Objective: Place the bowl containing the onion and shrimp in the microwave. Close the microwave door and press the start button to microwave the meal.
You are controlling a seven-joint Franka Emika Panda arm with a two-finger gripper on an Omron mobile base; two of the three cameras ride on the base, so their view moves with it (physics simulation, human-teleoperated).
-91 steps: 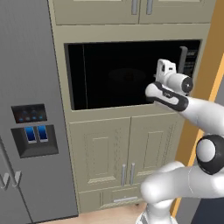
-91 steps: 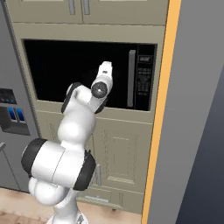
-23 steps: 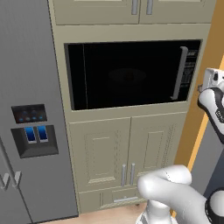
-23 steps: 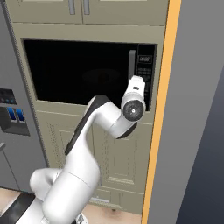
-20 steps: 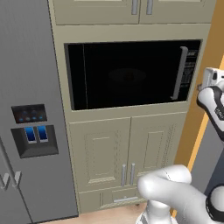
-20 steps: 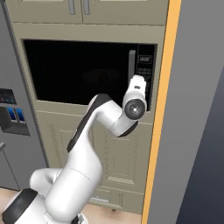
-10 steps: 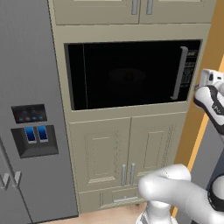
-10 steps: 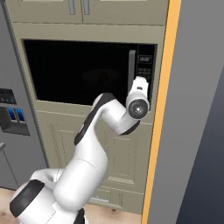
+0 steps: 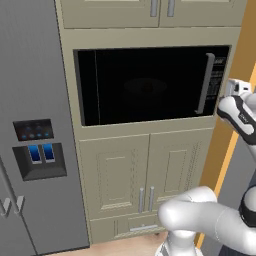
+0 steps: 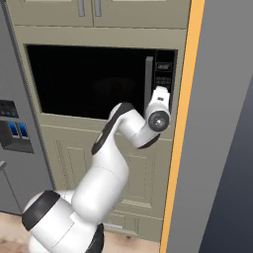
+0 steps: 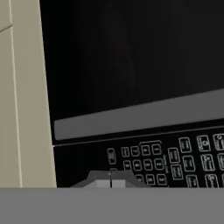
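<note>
room: tall beige cabinet wall (image 9: 145,172) with panelled doors below and above; grey fridge (image 9: 30,125) at its left edge with a dark dispenser panel (image 9: 37,155); orange strip (image 10: 180,128) running down the cabinet wall's right edge; pale wood floor (image 10: 10,227) at the bottom.
microwave: wide black box (image 9: 150,85) built into the cabinet wall above the lower doors, front facing the robot, long axis level, left to right.
microwave door: shut flush, glossy black (image 10: 89,81); a round dish can faintly be made out behind the dark glass.
handle: grey bar (image 9: 205,82) upright near the door's right edge; in the hand view it lies as a grey band (image 11: 140,116) across the picture, that camera being rolled.
keypad: narrow strip (image 10: 164,74) at the microwave's right edge, just right of the handle; rows of small buttons (image 11: 175,159) seen close up in the hand view.
pincer: closed, gripping nothing (image 11: 110,180); tips together, right at the lower part of the keypad; whether they touch a button cannot be told.
arm: white, rising from below, wrist (image 10: 159,116) level with the keypad's lower part.
change from a second ago: hand has crept a little up and closer to the keypad; microwave, door and fridge unchanged; pincer stays closed.
</note>
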